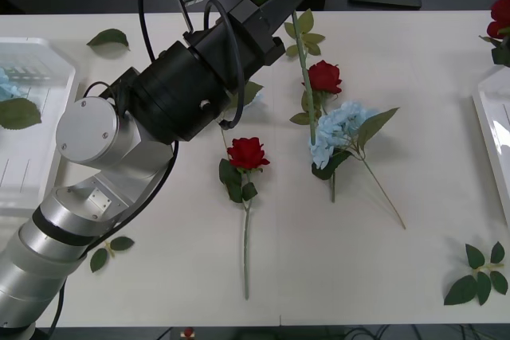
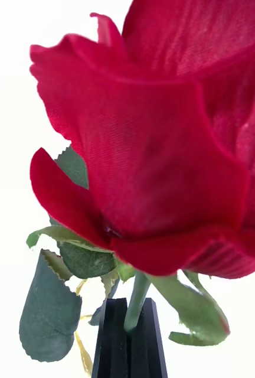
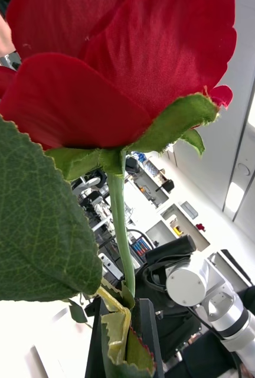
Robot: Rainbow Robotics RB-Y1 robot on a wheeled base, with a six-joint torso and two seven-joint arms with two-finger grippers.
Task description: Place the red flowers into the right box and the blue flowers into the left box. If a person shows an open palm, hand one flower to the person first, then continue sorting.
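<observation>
roses [image 1: 248,152]: 4 | hydrangeas [image 1: 338,138]: 3 | trays [image 1: 32,129]: 2 | leaf sprigs [image 1: 479,275]: 3

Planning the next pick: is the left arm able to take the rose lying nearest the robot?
Probably not yet: the left gripper is shut on another red rose by its stem; the lying rose is uncovered.

My left arm [image 1: 159,117] blocks the left-centre. Two roses [image 1: 248,153] and a hydrangea [image 1: 339,137] crowd the middle; bare table [image 1: 335,276] near me stays passable.
</observation>
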